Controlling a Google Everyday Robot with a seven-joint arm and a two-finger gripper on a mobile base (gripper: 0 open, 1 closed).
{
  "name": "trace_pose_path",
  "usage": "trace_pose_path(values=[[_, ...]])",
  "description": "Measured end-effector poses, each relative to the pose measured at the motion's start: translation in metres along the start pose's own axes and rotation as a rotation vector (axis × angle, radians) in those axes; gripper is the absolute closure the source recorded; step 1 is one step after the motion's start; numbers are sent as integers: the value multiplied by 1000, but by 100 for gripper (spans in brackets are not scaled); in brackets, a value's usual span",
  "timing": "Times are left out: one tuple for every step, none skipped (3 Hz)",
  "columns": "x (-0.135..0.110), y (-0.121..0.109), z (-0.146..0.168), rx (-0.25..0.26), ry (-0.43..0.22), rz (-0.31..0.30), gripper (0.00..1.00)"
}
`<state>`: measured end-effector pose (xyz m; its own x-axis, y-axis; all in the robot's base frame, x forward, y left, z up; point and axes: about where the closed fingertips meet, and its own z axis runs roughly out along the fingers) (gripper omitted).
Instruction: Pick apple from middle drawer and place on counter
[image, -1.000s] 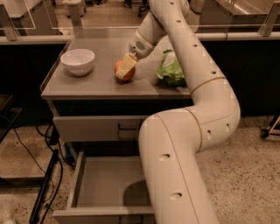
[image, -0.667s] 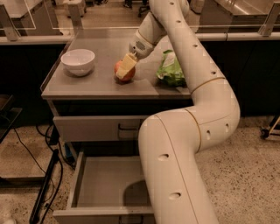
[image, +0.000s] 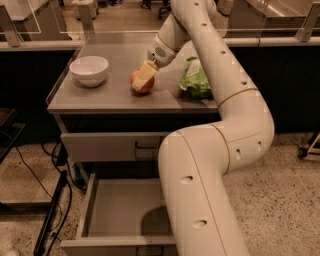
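Grey metal counter (image: 112, 97) carries the apple (image: 146, 89), which sits near its middle, between a white bowl (image: 89, 70) on the view's left and a crumpled green bag (image: 195, 80) on its right. The gripper (image: 142, 80) is down against the apple's front; whether it clamps the fruit or is loose I cannot tell. Below, 1 closed drawer (image: 107, 146) sits above the middle drawer (image: 120, 212), which stands pulled out.

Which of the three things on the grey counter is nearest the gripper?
The small round red-orange apple: the gripper is right at it, while the white bowl and the crumpled green bag lie to either side.
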<state>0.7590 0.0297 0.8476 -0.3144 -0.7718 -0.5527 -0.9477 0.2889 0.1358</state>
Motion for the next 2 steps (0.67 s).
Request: trace_pose_path(values=[[0, 0, 0, 0, 0, 0, 0], [0, 0, 0, 0, 0, 0, 0]])
